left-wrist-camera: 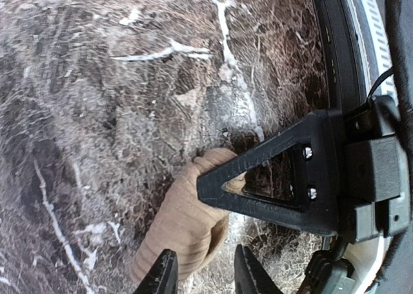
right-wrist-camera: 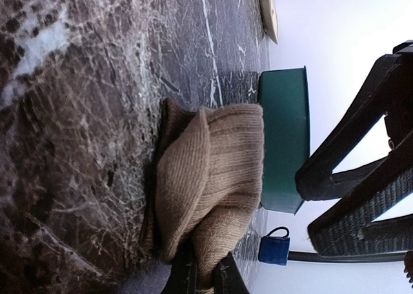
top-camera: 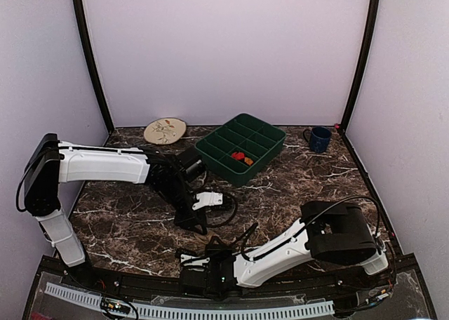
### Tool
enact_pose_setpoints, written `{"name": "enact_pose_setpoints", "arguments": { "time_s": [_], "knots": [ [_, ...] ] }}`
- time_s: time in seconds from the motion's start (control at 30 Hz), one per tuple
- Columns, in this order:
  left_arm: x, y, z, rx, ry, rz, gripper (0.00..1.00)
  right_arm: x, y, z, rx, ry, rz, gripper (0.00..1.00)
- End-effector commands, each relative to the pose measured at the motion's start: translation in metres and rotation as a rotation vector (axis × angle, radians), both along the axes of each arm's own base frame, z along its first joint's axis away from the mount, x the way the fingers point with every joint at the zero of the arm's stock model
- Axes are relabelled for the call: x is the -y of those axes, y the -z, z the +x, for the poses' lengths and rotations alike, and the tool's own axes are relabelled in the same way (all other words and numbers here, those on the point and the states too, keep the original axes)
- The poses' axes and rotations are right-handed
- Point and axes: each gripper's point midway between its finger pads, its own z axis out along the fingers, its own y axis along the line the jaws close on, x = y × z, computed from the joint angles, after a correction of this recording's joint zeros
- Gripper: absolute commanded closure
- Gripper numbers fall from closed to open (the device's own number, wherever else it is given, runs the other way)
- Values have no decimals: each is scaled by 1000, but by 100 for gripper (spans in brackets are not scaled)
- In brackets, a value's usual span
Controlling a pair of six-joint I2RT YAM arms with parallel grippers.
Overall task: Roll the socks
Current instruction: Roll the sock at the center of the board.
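Looking at a half-done roll here: the tan sock [right-wrist-camera: 213,171] sits bunched near the middle of the worktop's [top-camera: 126,222] near edge, with the right gripper [right-wrist-camera: 205,274] clamped on its end. The left gripper [left-wrist-camera: 205,274] hovers above, jaws apart and holding nothing. I'd guess it needs to pin the bundle next. The green tray [top-camera: 242,146], blue mug [top-camera: 320,138] and plate [top-camera: 165,130] sit toward the far edge, not in the way.
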Motion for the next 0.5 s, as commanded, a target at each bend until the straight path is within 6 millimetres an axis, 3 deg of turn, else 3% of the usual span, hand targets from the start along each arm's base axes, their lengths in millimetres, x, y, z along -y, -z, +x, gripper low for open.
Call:
{"name": "enact_pose_setpoints", "arguments": {
  "time_s": [0.0, 0.23, 0.47],
  "knots": [
    [-3, 15, -6, 10, 65, 24, 66, 16, 28, -7, -52, -36, -110, 100],
    [-1, 26, 7, 86, 84, 44, 66, 20, 30, -7, -52, -41, -115, 100],
    [10, 24, 19, 130, 96, 24, 66, 20, 28, -7, -42, -61, -118, 100]
  ]
}}
